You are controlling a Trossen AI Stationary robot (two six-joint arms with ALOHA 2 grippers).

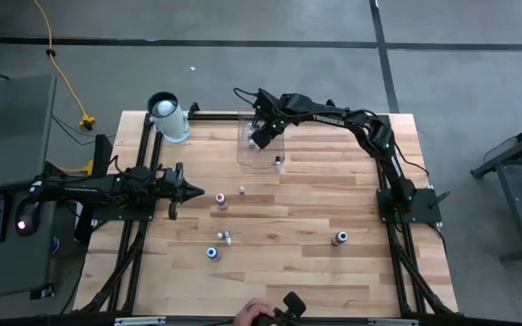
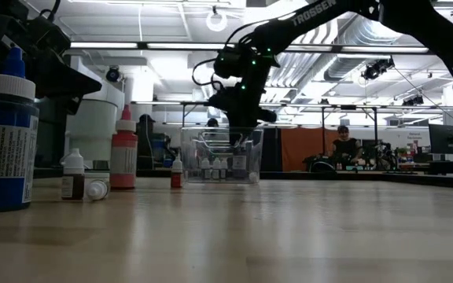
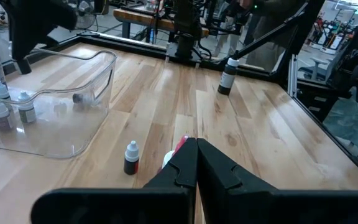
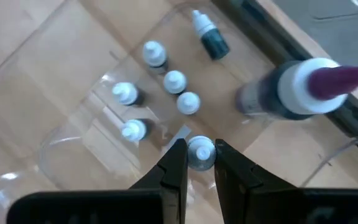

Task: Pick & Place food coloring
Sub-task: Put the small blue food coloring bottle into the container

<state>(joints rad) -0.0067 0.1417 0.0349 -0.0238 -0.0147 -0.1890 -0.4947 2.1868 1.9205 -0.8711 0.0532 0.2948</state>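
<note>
**Small bottle pinched over the bin**

The right gripper [image 4: 199,163] hangs above the clear bin [image 1: 246,152] at the table's far side, its fingers closed on one food coloring bottle [image 4: 201,151] by the cap. Several more bottles [image 4: 174,81] already stand inside; others [image 1: 214,254] lie scattered mid-table. These look light, rigid and smooth, likely to tip or roll, so a grip at the neck or cap seems safest. The left gripper [image 1: 191,192] waits, shut and empty, at the table's left.
</note>
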